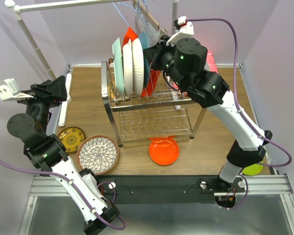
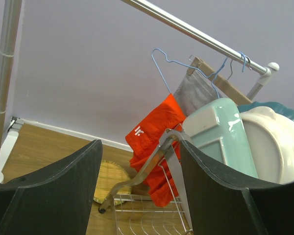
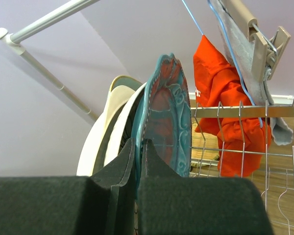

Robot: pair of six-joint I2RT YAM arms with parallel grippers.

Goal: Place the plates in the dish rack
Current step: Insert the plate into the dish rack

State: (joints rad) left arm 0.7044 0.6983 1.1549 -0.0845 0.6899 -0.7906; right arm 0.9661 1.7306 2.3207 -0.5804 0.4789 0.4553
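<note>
Teal plate (image 3: 169, 112) stands upright in the top shelf of the rack (image 1: 152, 105). Its rim is pinched by the right tool (image 3: 139, 149), one finger on each face. In the top view, two white plates (image 1: 128, 66) and a mint plate (image 1: 117, 66) stand to its left, all on edge and close together, with mint at the left end.

Left tool (image 1: 58, 94) is raised over the left side of the tabletop (image 1: 88, 88), well apart from the rack. Its fingers (image 2: 54, 191) are spread wide, and its wrist view looks toward the rack's end.

Flat on the tabletop:
- orange plate (image 1: 164, 151), just in front of the rack
- floral plate (image 1: 98, 154), near the rack's front left leg
- yellow plate (image 1: 71, 138), just beside the floral one; cannot tell if they touch
- lime plate (image 1: 253, 169), at the near right edge, mostly hidden by the right arm
- tan plate (image 2: 110, 178), behind the rack, seen only in the wrist views

Red cloth (image 2: 154, 142) hangs from the rail (image 1: 63, 5) behind the rack.
</note>
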